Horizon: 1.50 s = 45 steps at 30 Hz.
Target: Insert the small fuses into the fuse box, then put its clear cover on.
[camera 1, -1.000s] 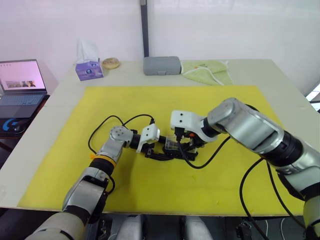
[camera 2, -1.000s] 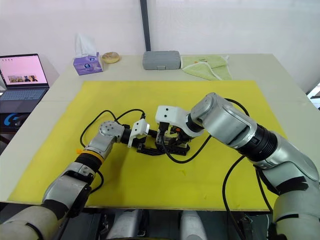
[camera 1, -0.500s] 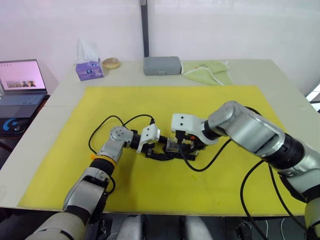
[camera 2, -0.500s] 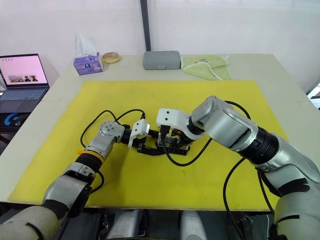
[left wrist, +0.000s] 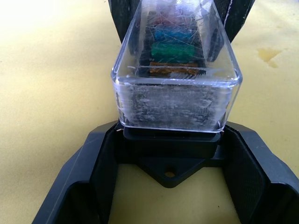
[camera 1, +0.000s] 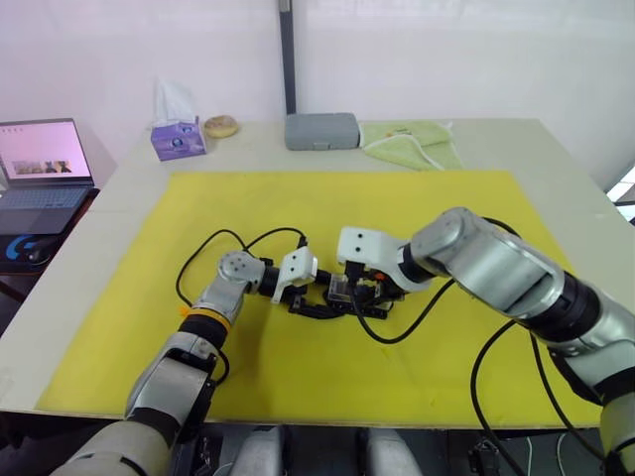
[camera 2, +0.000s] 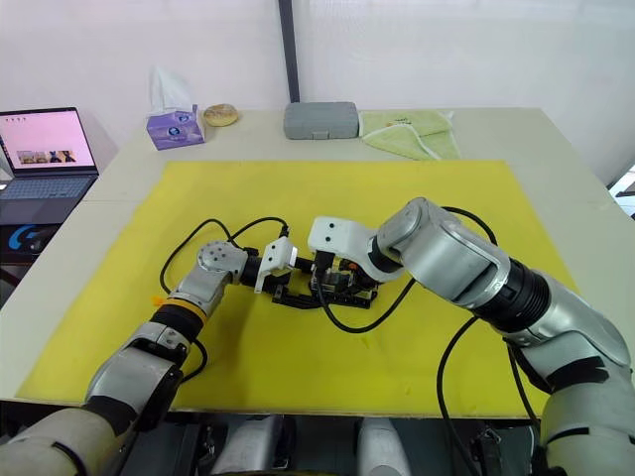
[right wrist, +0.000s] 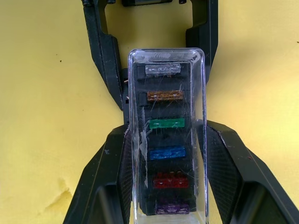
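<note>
Clear cover (right wrist: 167, 140) now seated over six small fuses (right wrist: 167, 123) in fuse box (left wrist: 168, 144); barely shifted since a second ago. Left gripper (left wrist: 168, 154) and right gripper (right wrist: 166, 154) both clamping the box; only release apparently left.

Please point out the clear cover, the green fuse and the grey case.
clear cover (right wrist: 167, 55): right wrist view, its end wall.
green fuse (right wrist: 167, 123): right wrist view, its top.
grey case (camera 2: 319, 119): right eye view, its lid.

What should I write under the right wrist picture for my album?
Six colourful fuses sit in the fuse box under its clear cover.
</note>
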Available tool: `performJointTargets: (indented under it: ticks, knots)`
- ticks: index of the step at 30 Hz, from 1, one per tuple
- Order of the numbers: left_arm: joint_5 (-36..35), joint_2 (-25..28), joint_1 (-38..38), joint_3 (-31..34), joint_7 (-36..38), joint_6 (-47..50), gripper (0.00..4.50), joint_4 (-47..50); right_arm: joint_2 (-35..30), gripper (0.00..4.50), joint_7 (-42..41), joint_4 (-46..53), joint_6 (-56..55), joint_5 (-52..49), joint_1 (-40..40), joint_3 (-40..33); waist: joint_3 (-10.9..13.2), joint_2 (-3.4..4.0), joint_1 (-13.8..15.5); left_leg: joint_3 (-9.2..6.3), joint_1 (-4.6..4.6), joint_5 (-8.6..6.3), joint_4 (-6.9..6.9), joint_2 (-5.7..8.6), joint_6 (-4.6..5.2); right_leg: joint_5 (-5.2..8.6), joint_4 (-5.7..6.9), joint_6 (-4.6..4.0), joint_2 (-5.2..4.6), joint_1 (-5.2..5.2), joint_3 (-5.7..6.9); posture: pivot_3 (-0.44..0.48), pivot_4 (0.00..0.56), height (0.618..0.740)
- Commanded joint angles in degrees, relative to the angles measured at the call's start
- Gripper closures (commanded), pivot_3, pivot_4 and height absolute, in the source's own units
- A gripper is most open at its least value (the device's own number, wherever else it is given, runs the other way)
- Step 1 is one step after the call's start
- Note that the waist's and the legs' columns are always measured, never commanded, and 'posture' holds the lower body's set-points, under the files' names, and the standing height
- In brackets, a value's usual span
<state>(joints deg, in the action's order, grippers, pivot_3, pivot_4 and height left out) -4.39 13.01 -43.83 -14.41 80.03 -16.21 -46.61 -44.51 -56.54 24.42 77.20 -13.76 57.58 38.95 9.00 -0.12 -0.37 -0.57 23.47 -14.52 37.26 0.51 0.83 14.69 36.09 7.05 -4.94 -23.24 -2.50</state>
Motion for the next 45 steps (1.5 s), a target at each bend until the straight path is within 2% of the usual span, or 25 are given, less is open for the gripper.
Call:
performJointTargets:
  ticks: [1, 13, 15, 18, 27, 35, 39, 41, 43, 45]
  knots:
    - [1.42, -1.65, 0.44, -1.1, -1.15, 0.15, 1.92, -2.27, 0.36, 2.87, -0.8, 1.54, -0.3, -2.11, -1.19, 2.47, 0.0, 0.0, -0.01, 0.0, 0.0, 0.0, 0.0, 0.0, 0.0, 0.0, 0.0, 0.0, 0.0, 0.01, 0.0, 0.0, 0.15, 0.74]
    - [1.66, -1.8, 0.14, -1.01, -1.57, -0.59, 1.92, -3.16, -0.06, 2.87, -1.53, 0.57, -1.46, -2.35, -0.5, 2.96, -0.01, -0.01, 0.02, -0.02, -0.01, 0.0, 0.03, 0.0, 0.0, 0.0, -0.02, 0.0, -0.01, 0.05, 0.01, 0.0, 0.15, 0.74]
    - [1.67, -1.75, 0.11, -0.92, -1.7, -0.63, 1.92, -3.34, -0.01, 1.79, -1.34, 0.65, -1.46, -2.28, -0.52, 2.81, -0.01, -0.01, 0.04, -0.02, -0.02, 0.0, 0.03, 0.0, 0.0, 0.0, -0.02, 0.0, -0.01, 0.06, 0.01, 0.0, 0.15, 0.74]
    - [1.75, -1.72, 0.06, -0.82, -1.84, -0.82, 1.92, -3.74, -0.26, 0.42, -1.22, 0.95, -2.02, -2.14, -0.04, 2.93, -0.01, -0.01, 0.12, -0.02, -0.01, 0.0, 0.03, 0.03, 0.0, 0.0, -0.02, 0.0, -0.05, 0.05, 0.02, 0.0, 0.15, 0.74]
    - [1.81, -1.58, -0.28, -0.54, -1.91, -1.01, 1.92, -4.56, -1.24, 0.42, -1.48, 0.01, -1.98, -3.22, 1.42, -0.01, -0.01, -0.01, 0.29, -0.01, -0.01, 0.0, 0.05, 0.05, 0.0, 0.0, -0.03, 0.0, -0.08, 0.06, 0.02, 0.0, 0.15, 0.74]
    - [1.65, -0.82, -0.46, -0.56, -0.59, -0.46, 1.92, -4.67, -3.86, 0.42, -2.63, 0.78, -2.13, -7.5, 0.86, -8.86, 0.0, -0.03, 0.7, 0.02, -0.01, 0.0, 0.03, 0.05, 0.0, 0.0, -0.04, 0.0, -0.08, 0.03, 0.02, 0.0, 0.15, 0.74]
    - [2.21, 0.45, -0.73, -1.02, 0.51, 0.71, 1.92, -4.68, -6.99, 0.42, -3.2, 0.23, -5.83, -8.99, -1.61, -15.78, 0.02, -0.07, 0.75, 0.02, 0.0, 0.0, 0.02, 0.04, 0.0, 0.0, -0.05, 0.0, -0.08, 0.02, 0.02, 0.0, 0.15, 0.74]
    - [1.91, 0.63, -1.03, -0.72, 0.43, 2.12, 1.92, -4.54, -6.14, 0.42, -2.42, 0.28, -8.43, -10.37, -4.03, -20.75, 0.06, -0.14, 0.71, 0.03, 0.0, 0.0, -0.01, 0.04, 0.0, 0.0, -0.08, -0.01, -0.07, 0.03, 0.02, 0.0, 0.15, 0.74]
    - [2.18, 0.8, -1.37, -0.67, -0.39, 3.19, 1.92, -4.56, -2.06, 0.42, 0.15, -0.32, -11.72, -12.28, -7.7, -27.68, 0.05, -0.15, 0.57, 0.05, -0.01, 0.0, -0.02, 0.02, 0.0, 0.0, -0.07, 0.0, -0.06, 0.02, 0.01, 0.0, 0.15, 0.74]
    - [2.72, 1.04, -1.53, -0.86, -1.13, 4.0, 1.92, -4.59, 2.04, 0.95, 2.77, -0.93, -15.06, -13.65, -11.87, -33.42, 0.05, -0.16, 0.58, 0.03, -0.03, 0.0, -0.01, -0.02, 0.01, -0.01, -0.03, 0.01, 0.02, 0.03, 0.02, 0.0, 0.15, 0.74]
